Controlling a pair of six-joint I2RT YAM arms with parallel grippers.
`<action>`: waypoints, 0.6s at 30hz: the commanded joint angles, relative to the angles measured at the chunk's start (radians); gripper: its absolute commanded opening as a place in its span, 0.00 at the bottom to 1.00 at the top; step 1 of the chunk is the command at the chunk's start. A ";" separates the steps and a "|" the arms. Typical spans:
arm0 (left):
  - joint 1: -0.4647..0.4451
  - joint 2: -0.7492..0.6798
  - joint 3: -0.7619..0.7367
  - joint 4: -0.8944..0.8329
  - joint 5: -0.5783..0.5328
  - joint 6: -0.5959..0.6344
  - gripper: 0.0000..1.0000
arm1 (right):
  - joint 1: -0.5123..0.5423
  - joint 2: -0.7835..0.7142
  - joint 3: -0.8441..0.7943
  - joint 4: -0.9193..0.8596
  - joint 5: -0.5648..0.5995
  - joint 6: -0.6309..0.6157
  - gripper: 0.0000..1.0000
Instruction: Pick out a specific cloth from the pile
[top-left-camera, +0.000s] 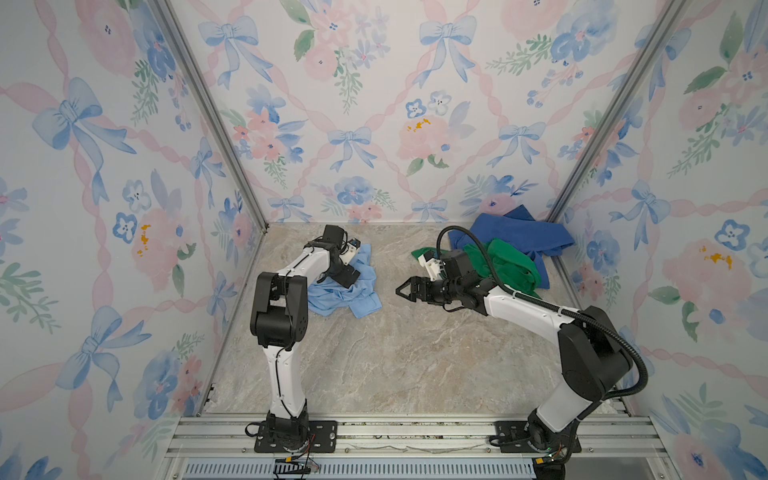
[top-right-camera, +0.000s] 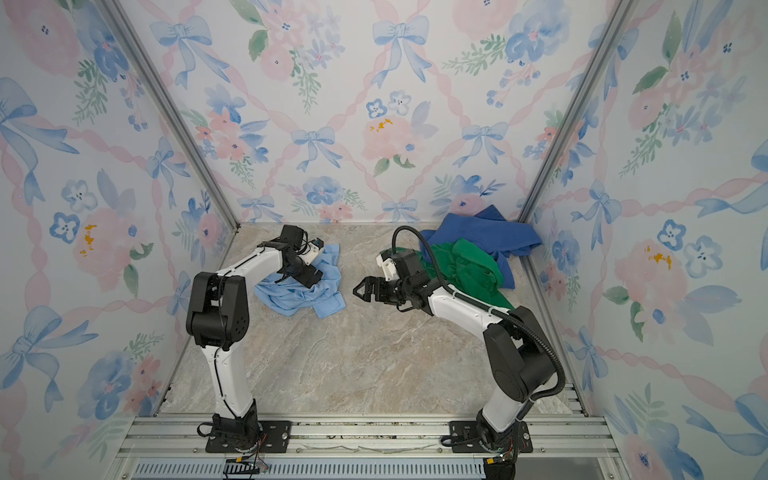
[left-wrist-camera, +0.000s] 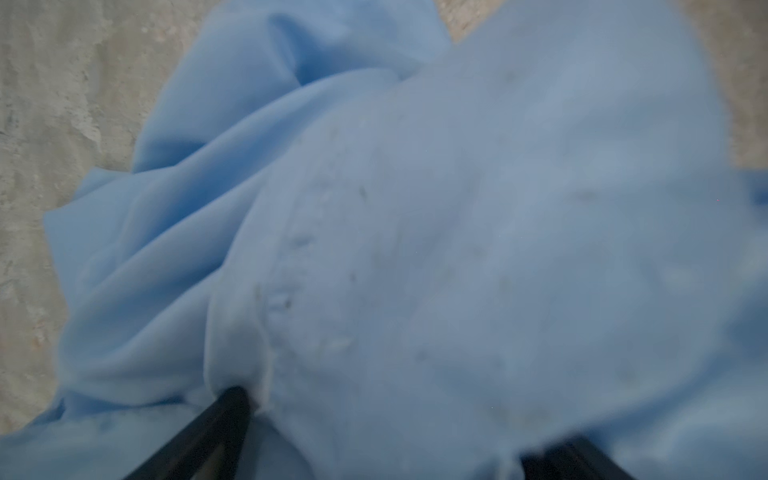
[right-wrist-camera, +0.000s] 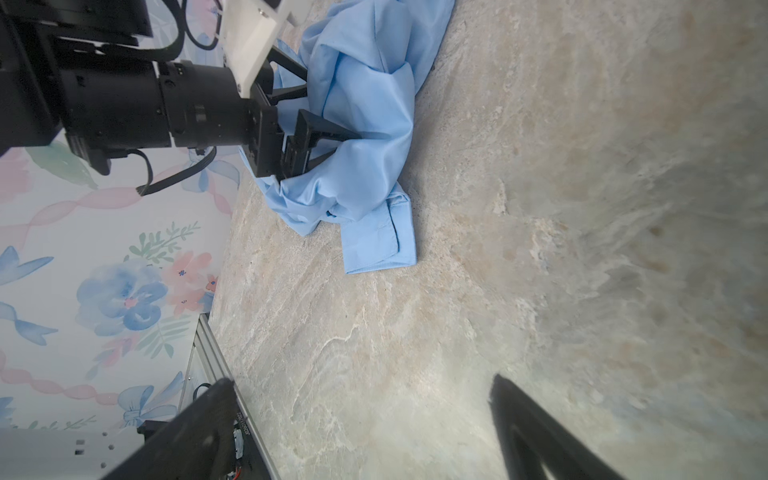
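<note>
The cloth (top-left-camera: 358, 300) (top-right-camera: 325, 300), a pale sky-blue shirt, lies crumpled on the marble floor at the left, apart from the pile. My left gripper (top-left-camera: 345, 275) (top-right-camera: 311, 276) stands open down on it. In the left wrist view the cloth (left-wrist-camera: 457, 208) bulges between the spread fingertips (left-wrist-camera: 235, 399). The right wrist view shows the cloth (right-wrist-camera: 374, 104) with a cuff flat on the floor and the left gripper (right-wrist-camera: 328, 104) wide around a fold. The pile, a royal-blue cloth (top-left-camera: 519, 235) (top-right-camera: 486, 232) and a green cloth (top-left-camera: 507, 266) (top-right-camera: 469, 266), sits at the back right. My right gripper (top-left-camera: 400, 289) (top-right-camera: 356, 289) (right-wrist-camera: 361, 384) hangs open and empty over bare floor.
Flowered walls close the cell on three sides, with metal corner posts (top-left-camera: 208, 112). A metal rail (top-left-camera: 415, 432) carrying both arm bases runs along the front. The right arm's black cable (top-left-camera: 465, 237) loops over the green cloth.
</note>
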 joint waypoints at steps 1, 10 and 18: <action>0.017 0.073 0.045 -0.034 -0.018 0.018 0.98 | -0.005 -0.039 0.004 -0.052 0.017 -0.037 0.97; 0.020 0.192 0.045 -0.053 0.057 0.035 0.92 | -0.002 -0.056 -0.004 -0.046 0.024 -0.025 0.97; 0.049 0.223 0.063 -0.096 0.130 0.000 0.42 | -0.001 -0.055 -0.007 -0.049 0.028 -0.029 0.97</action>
